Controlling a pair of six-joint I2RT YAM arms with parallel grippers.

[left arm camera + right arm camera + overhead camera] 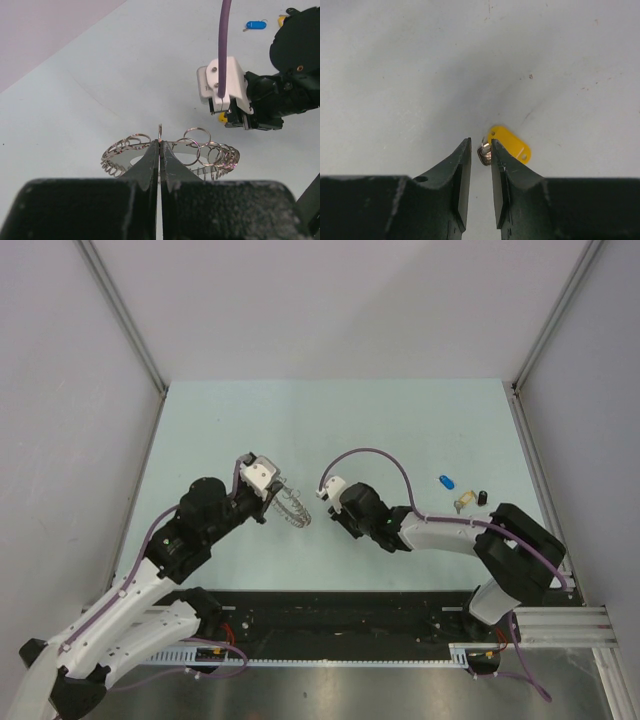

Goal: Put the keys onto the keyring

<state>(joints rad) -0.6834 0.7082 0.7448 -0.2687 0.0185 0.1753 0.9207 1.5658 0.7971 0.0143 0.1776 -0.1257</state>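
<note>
Left tool (160, 145): jaws pressed together, pinching the near rim of the keyring (172, 152).
Keyring: silvery coil with small split rings standing along its edge, hanging in the air just left of the table's (300, 420) middle, closer to the near edge than the far one.
Right tool (480, 142): jaws a narrow gap apart, tips low over the table near its middle and holding nothing.
Yellow key (510, 145): lies on the table at the right tool's tips, with its short metal blade in the gap against one finger and clear of the other.
Blue key (446, 481): lies toward the table's right edge.
Black key (481, 497): just beyond the blue key, nearer the right edge.
</note>
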